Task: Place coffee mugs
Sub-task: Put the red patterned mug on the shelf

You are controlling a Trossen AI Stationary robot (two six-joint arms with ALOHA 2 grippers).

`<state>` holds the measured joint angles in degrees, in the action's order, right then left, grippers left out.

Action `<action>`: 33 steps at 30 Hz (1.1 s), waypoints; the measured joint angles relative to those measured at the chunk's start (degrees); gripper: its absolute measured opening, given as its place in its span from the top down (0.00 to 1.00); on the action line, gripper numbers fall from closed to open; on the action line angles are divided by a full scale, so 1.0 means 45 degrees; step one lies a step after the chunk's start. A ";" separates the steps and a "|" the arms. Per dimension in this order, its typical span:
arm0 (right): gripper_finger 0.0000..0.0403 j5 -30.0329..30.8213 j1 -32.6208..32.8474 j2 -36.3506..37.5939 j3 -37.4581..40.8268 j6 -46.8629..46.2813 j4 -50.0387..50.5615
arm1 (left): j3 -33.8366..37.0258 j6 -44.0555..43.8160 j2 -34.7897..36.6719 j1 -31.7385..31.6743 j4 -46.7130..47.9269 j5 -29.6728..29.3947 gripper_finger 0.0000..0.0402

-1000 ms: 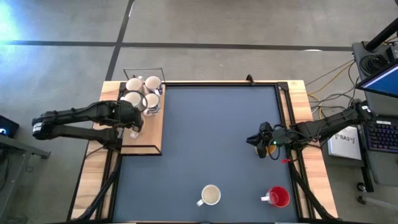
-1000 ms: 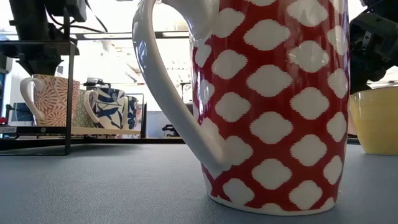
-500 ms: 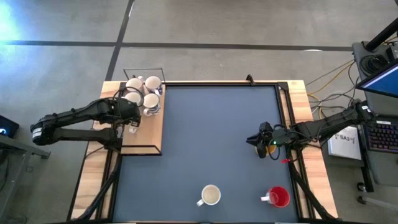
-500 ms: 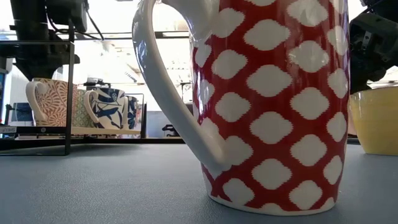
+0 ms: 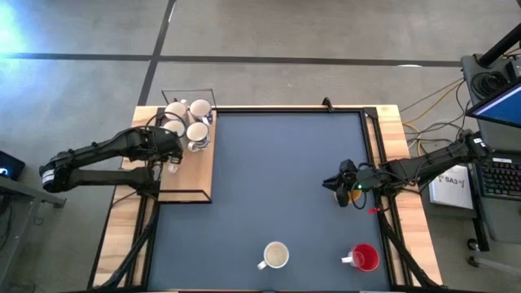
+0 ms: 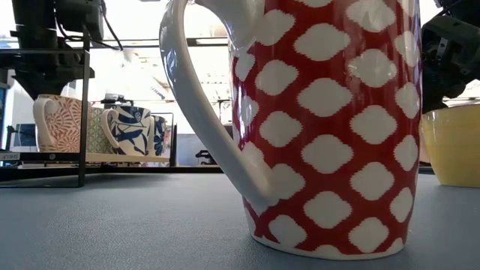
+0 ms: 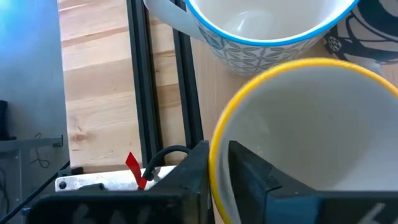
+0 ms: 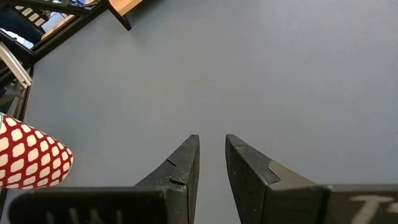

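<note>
Grey matting covers the surface (image 5: 285, 179). Nearest, at the high view's lower edge, stand a red patterned mug (image 5: 365, 258) and a cream mug (image 5: 276, 255). At middle right the right gripper (image 5: 340, 189) waits, fingers nearly together and empty. Farthest, upper left, the left gripper (image 5: 168, 146) pinches the rim of a yellow-rimmed mug (image 7: 298, 130) on the wooden shelf (image 5: 195, 175) among clustered mugs (image 5: 189, 122). The step appears to be setting down; next it should let go of the mug and move clear, leaving it on the shelf.

A robotics lab or workshop — bare concrete floor (image 5: 285, 32) around a wood-edged test table (image 5: 285, 187), loose cables (image 5: 427, 106) trailing at the far right, and a workstation with keyboard (image 5: 498, 177) and monitor (image 5: 501, 102) on the right.
</note>
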<state>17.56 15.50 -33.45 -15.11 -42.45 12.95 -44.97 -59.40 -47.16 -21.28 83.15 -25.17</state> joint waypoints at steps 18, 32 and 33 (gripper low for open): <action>0.83 -0.0001 0.0001 0.0000 0.0000 0.0003 0.0002 | -0.1411 -0.0011 -0.0121 0.0000 0.1151 0.0139 0.72; 0.83 -0.0001 -0.0002 0.0000 0.0000 0.0004 0.0001 | -0.3180 0.1268 -0.1377 0.0776 -0.0169 0.0730 0.72; 0.83 0.0002 0.0001 -0.0002 0.0000 0.0004 0.0001 | -0.3335 0.1298 -0.1593 0.0961 -0.0327 0.0733 0.72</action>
<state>17.57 15.51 -33.46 -15.11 -42.44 12.96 -59.98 -53.56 -54.32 -16.95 81.68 -21.87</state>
